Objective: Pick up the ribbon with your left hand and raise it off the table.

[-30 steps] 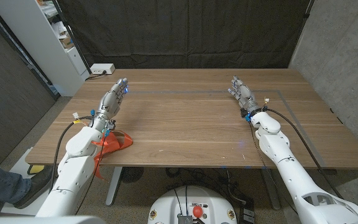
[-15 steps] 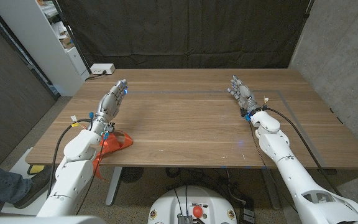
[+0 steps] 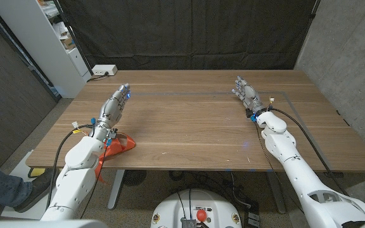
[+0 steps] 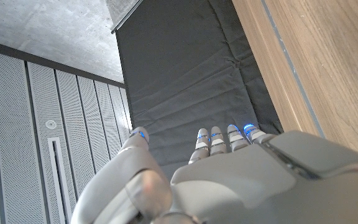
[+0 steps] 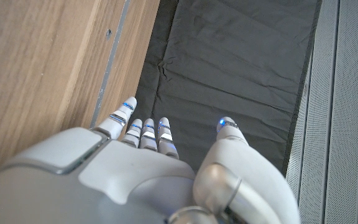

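From the head view, the crumpled orange-red ribbon (image 3: 118, 145) lies on the brown wooden table (image 3: 195, 123) at its near left edge, partly under the left forearm, its long axis running roughly along that edge with a tip toward the table's middle; the left hand (image 3: 115, 104) reaches past it with fingers straight and together, holding nothing, and the right hand (image 3: 246, 93) is well apart, fingers slightly spread and empty. The left wrist view shows the left hand (image 4: 229, 171) from behind, fingertips (image 4: 217, 134) close together and thumb apart, against a black curtain (image 4: 185, 81). The right wrist view likewise shows the right hand (image 5: 135, 168) with straight, empty fingers.
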